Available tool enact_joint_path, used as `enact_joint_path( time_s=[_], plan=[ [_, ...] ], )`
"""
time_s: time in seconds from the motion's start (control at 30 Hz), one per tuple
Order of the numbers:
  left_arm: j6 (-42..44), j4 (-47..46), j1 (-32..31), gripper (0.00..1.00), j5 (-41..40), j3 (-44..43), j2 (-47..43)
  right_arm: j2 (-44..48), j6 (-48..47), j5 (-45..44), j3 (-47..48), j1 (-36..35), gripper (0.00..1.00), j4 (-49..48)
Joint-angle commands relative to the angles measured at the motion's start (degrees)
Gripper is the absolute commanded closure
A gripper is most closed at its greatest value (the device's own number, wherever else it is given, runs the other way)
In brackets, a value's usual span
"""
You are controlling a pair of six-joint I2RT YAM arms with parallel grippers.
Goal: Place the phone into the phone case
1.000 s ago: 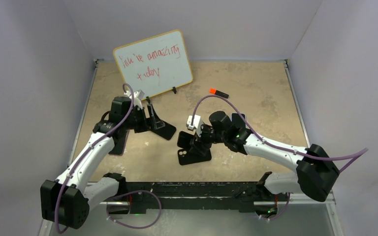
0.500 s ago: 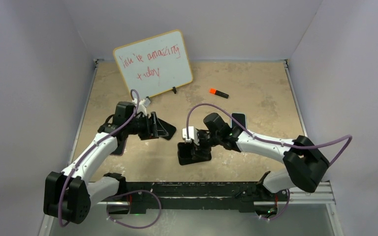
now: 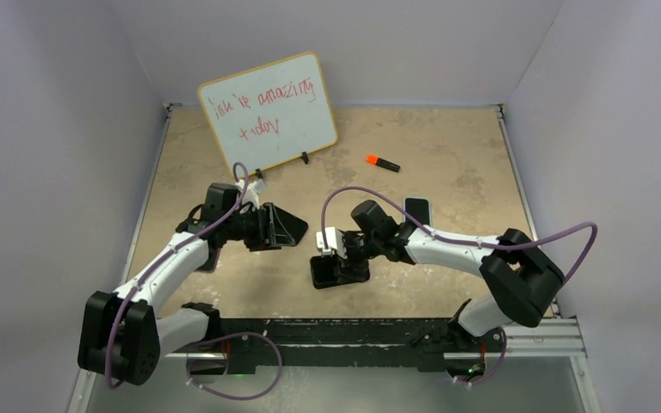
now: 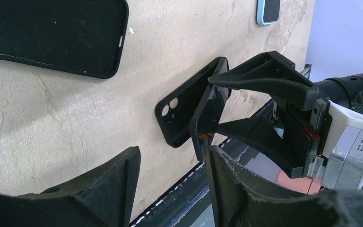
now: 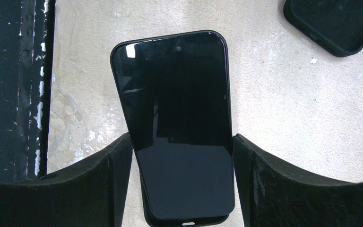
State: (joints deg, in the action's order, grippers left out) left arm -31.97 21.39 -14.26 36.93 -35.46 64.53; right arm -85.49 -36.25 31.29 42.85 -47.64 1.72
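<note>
On the tan counter [image 3: 447,249], below a propped whiteboard [image 3: 268,112], the right end effector [image 5: 182,146] is clenched across the long sides of the phone [image 5: 175,109]. The phone is held screen-up and appears tilted over the phone case [image 4: 177,125]. The grip seems chosen so that one end can be seated first and the rest pressed down. The case is left flat near the counter's front edge, its camera cut-outs showing, ready to receive the phone.

The left end effector [image 4: 172,161] is released, with nothing held between its fingers. It is pointed at the work from just beside a second black case [image 4: 52,33], and a steadying role is judged likely. A blue-edged spare phone [image 3: 416,209] and an orange marker [image 3: 383,162] are left well apart.

Against a second ago, the phone is seen brought lower over the case and the right arm folded further in. The left end effector is shifted toward the centre, its fingers narrowed.
</note>
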Motion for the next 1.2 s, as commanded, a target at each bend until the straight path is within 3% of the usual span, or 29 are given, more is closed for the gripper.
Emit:
enact_joint_path(
  time_s=[0.0, 0.57, 1.17],
  plan=[
    [-0.18, -3.0, 0.11, 0.46, 1.57, 0.8, 0.41, -0.44, -0.35, 1.68, 2.73, -0.18, 0.64, -0.16],
    [-5.9, -10.02, -8.5, 0.47, -2.18, 3.95, 2.79, -0.55, 0.35, -0.64, 0.48, -0.18, 0.46, -0.06],
    [-7.96, -15.41, -10.08, 0.49, -3.35, 7.59, 5.17, 0.15, 1.64, -0.74, 0.66, -0.18, 0.29, 1.6]
  ],
)
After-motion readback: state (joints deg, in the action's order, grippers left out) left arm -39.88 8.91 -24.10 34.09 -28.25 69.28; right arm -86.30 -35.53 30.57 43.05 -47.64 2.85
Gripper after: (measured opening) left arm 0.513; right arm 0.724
